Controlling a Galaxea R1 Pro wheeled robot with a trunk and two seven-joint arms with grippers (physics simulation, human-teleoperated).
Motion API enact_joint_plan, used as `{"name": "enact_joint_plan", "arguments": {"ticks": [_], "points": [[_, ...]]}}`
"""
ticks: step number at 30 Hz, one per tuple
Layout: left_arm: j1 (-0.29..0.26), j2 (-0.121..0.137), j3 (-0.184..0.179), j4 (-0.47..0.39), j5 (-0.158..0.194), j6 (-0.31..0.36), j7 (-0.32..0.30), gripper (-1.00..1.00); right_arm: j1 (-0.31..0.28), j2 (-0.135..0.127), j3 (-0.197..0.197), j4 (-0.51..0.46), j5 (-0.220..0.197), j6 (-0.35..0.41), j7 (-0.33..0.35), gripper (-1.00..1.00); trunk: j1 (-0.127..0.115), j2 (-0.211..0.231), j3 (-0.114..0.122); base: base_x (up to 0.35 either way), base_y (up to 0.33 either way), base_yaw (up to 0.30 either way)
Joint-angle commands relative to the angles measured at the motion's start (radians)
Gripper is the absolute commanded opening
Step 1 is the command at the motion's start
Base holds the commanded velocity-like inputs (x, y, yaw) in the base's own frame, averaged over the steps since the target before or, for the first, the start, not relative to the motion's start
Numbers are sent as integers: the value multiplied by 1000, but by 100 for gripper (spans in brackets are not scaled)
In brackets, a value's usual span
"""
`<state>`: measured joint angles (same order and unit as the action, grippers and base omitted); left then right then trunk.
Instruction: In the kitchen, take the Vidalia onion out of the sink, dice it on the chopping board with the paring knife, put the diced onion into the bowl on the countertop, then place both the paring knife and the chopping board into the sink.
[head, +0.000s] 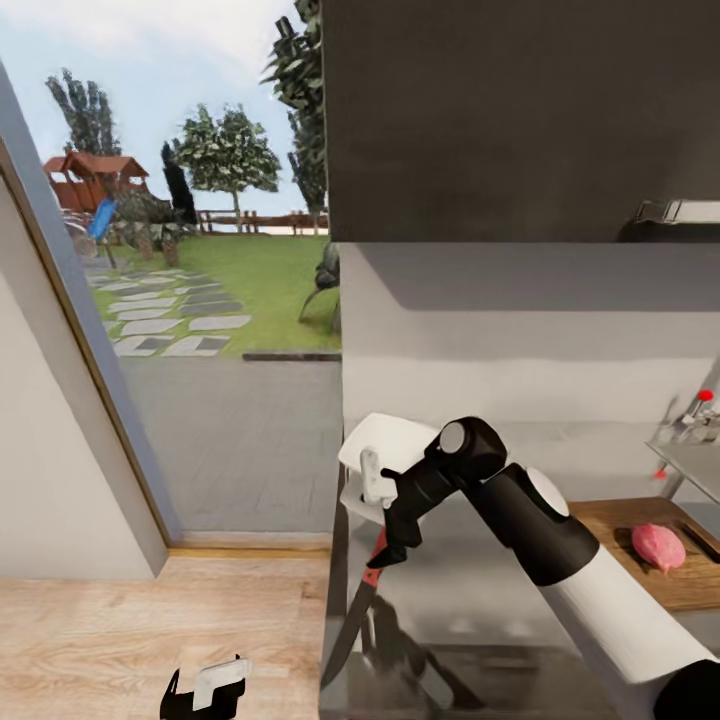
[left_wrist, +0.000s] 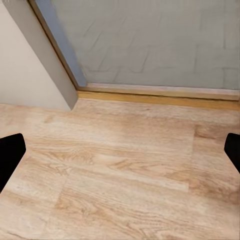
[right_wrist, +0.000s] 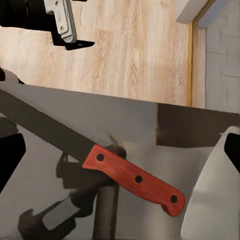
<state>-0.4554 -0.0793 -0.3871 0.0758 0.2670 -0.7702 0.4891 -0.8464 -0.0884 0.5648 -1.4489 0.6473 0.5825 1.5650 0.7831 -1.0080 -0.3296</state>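
Paring knife (right_wrist: 132, 176): red-orange handle with three dark rivets and a long dark pointed blade; in the head view it lies at the lower centre, on the left end of the countertop (head: 480, 610), blade tip over the edge.
Vidalia onion (head: 658, 546): pinkish-red rounded bulb, whole, resting on the chopping board (head: 640, 575) at the right edge of the head view.
Bowl (head: 385, 462): white, rounded corners, just beyond the knife handle.
Sink (head: 700, 455): steel rim and a tap with a red knob, far right.
Right gripper (head: 392, 545): poised right over the knife handle, fingers spread wide at the sides of the right wrist view, gripping nothing.
Left gripper (head: 205, 690): lower left, above the plank floor (left_wrist: 120, 170), fingers well apart, empty.
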Motion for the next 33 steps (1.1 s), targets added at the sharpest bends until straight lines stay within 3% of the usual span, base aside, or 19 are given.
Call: {"name": "enact_joint_plan", "arguments": {"ticks": [1,4,8,24,33], "points": [[-2,-1,-9,4,5,-4,3,100,-1,-3,14,0,17,-3,6,100,0,-1,-1,120,0,0],[-2,-1,-9,4,5,-4,3,100,-1,-5,23,2,47,-14,6,100,0,-1,-1,114,0,0],[-2,-1,-9,4,5,-4,3,100,0,-4,25,2,56,-17,6,100,0,-1,-1,97,0,0],[-2,-2,-10,4,5,-6,0,100,0,1,27,1,61,-14,6,100,0,-1,-1,5,0,0],[-2,-2,-10,4,5,-6,0,100,0,-2,28,1,60,-14,6,100,-34,62,27,0,0,0]]}}
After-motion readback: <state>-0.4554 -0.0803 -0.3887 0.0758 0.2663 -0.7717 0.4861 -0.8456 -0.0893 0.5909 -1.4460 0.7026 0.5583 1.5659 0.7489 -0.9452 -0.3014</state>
